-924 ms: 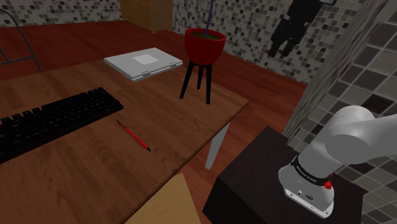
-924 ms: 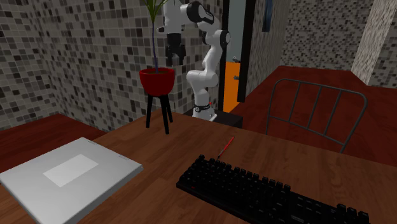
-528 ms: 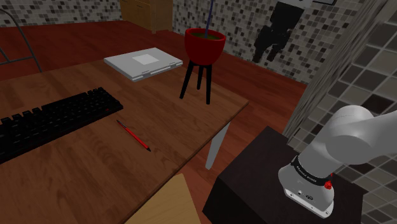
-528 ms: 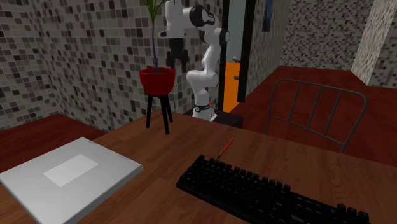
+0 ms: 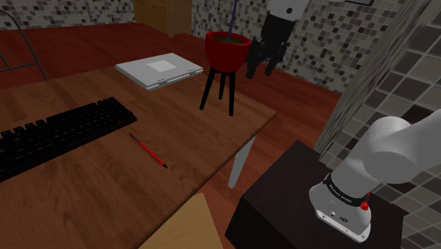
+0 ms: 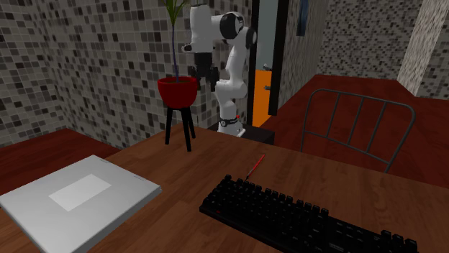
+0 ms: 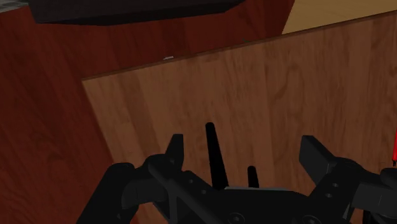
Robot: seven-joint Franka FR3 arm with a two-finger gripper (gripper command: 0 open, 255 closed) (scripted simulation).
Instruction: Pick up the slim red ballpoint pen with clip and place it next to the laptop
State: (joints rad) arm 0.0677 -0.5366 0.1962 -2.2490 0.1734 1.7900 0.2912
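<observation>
The slim red pen (image 5: pixel 148 151) lies on the wooden table (image 5: pixel 106 184), just off the keyboard's corner, and it also shows as a thin red line (image 6: pixel 253 166). The closed grey laptop (image 5: pixel 160 71) rests at the table's far side, large in the foreground (image 6: pixel 79 194) of the second exterior view. My black gripper (image 5: pixel 260 68) hangs open in the air beside the red plant pot (image 5: pixel 227 48), high above the table's corner and far from the pen. It also shows by the pot (image 6: pixel 204 72). In the wrist view my fingers (image 7: pixel 175 149) stand wide apart with nothing between them.
A black keyboard (image 5: pixel 56 134) lies at the shoulder view's left. The red pot stands on a black three-legged stand (image 5: pixel 219 88) near the table's edge. A metal chair (image 6: pixel 360 126) sits behind the table. My dark stand (image 5: pixel 297 198) is beside a pale wooden piece (image 5: pixel 185 226).
The gripper has come down and swung toward the shoulder view's left, from the tiled wall to beside the red pot. Its fingers stayed open. The pen has not moved.
</observation>
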